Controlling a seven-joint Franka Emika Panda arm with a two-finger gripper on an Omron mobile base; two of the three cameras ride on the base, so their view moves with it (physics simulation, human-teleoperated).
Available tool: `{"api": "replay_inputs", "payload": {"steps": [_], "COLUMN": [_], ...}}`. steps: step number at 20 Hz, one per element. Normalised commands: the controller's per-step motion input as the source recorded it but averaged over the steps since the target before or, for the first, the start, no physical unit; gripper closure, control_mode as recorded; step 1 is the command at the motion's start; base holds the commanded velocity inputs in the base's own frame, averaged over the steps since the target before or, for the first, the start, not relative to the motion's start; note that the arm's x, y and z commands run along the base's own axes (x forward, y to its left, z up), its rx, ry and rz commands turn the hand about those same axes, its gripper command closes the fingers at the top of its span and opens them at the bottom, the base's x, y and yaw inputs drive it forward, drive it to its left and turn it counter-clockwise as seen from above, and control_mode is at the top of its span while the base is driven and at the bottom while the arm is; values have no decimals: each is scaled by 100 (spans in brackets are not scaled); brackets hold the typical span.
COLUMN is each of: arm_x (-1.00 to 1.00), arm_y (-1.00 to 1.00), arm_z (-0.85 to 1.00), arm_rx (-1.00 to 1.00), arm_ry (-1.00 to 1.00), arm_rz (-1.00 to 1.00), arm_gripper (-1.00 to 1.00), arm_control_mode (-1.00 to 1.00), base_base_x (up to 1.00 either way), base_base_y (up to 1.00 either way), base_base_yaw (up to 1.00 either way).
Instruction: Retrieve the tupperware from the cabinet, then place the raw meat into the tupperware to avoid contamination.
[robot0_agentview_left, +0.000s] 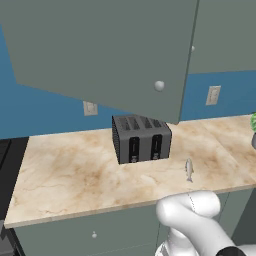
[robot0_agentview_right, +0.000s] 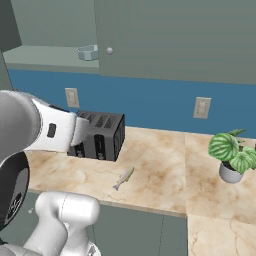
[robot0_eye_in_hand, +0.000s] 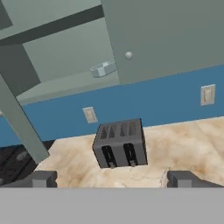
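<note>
From the left base view, one door of the cabinet (robot0_agentview_left: 100, 50) is swung wide open and hangs out over the counter (robot0_agentview_left: 65, 175), with a round pale knob near its lower edge. Under the door stands a dark toaster (robot0_agentview_left: 141, 138) on the marble top. The raw meat (robot0_agentview_left: 189, 170), a little silver fish, lies on the counter to the right of the toaster, near the front edge and apart from it. A wall plug plate (robot0_agentview_left: 213, 95) sits on the blue wall. From the right base view, the tupperware (robot0_agentview_right: 88, 52) sits on the bottom shelf of the open cabinet, close to the edge of the shut door beside it. The fish lies below on the counter, in front of the toaster and a bit to its right, not touching it. A green plant in a pot (robot0_agentview_right: 232, 156) stands far to the right. From the hand view, the gripper (robot0_eye_in_hand: 113, 179) has its two dark tips spread wide apart with nothing between them. The toaster is straight ahead, and the tupperware rests up on the shelf above it.
</note>
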Motion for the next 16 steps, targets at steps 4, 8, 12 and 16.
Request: {"api": "replay_inputs", "payload": {"steps": [4,8,12,16], "arm_x": [44,56,57,50], "arm_y": [5,22,26,30], "arm_z": [-20,0,0,0], "arm_rx": [1,0,1,2], "arm_ry": [-8,-2,0,0], "arm_rz": [7,1,0,0], "arm_gripper": [-100,-100,-100,-100], "arm_control_mode": [-100,-100,-100,-100], "base_base_x": [0,0,0,0], "base_base_y": [0,0,0,0], "base_base_yaw": [0,0,0,0]}}
